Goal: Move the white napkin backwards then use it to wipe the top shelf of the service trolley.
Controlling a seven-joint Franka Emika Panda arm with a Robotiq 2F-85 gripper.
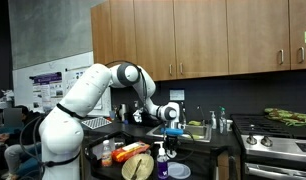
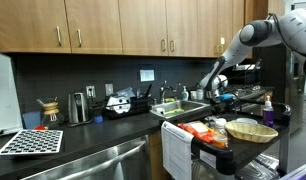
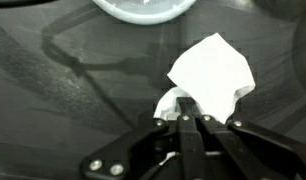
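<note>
The white napkin (image 3: 211, 72) is seen in the wrist view, crumpled into a loose peak, pale against a dark, glossy surface (image 3: 53, 110). The tool (image 3: 190, 120) enters from the bottom edge of that view. Its two fingers are drawn together and clamped on the lower fold of the napkin, with the cloth bunched just above the tips. Most of the napkin spreads up and to the right of the grasp point. Whether the napkin is lifted clear of the surface or touches it cannot be told. A round white rim (image 3: 143, 8) is cut off by the top edge of the wrist view, well apart from the napkin.

In both exterior views the white arm (image 1: 93, 95) (image 1: 173, 113) is bent forward, and the tool is held low over a cluttered area in front of the kitchen counter. The napkin shows as a small white patch just under the tool in one of these views. A woven basket (image 1: 136, 165) is seen close to the camera in an exterior view, below and in front of the tool. In an exterior view the tool (image 2: 221, 94) is shown behind a woven basket (image 2: 250, 130), and a printed sheet of paper (image 2: 176, 150) is hung over the near side of the surface.
</note>
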